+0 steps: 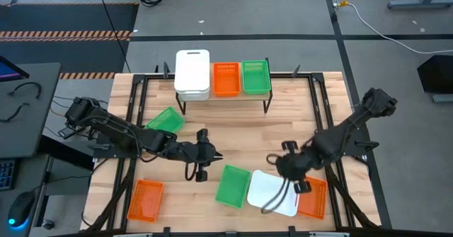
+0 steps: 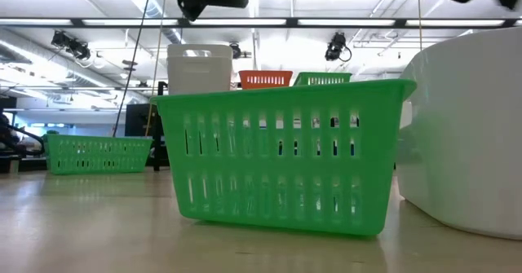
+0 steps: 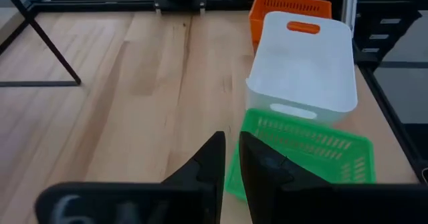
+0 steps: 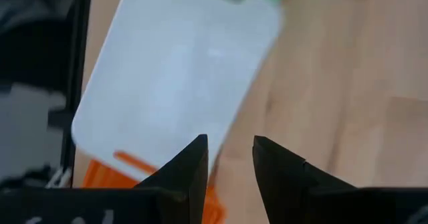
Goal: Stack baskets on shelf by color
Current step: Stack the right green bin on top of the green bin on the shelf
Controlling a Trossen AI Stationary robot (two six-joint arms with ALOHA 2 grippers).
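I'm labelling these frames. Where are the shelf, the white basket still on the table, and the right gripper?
shelf (image 1: 225,97): high view, bare front edge of its plank.
white basket (image 1: 267,189): high view, its open inside.
right gripper (image 4: 229,158): right wrist view, midway between its fingertips.

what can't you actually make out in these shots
- How many white baskets are stacked on the shelf: the high view looks straight down.
- The left edge of the orange basket at the table's near right: the loose white basket overlaps it.
- Both grippers in the low view: cut off by the top edge.
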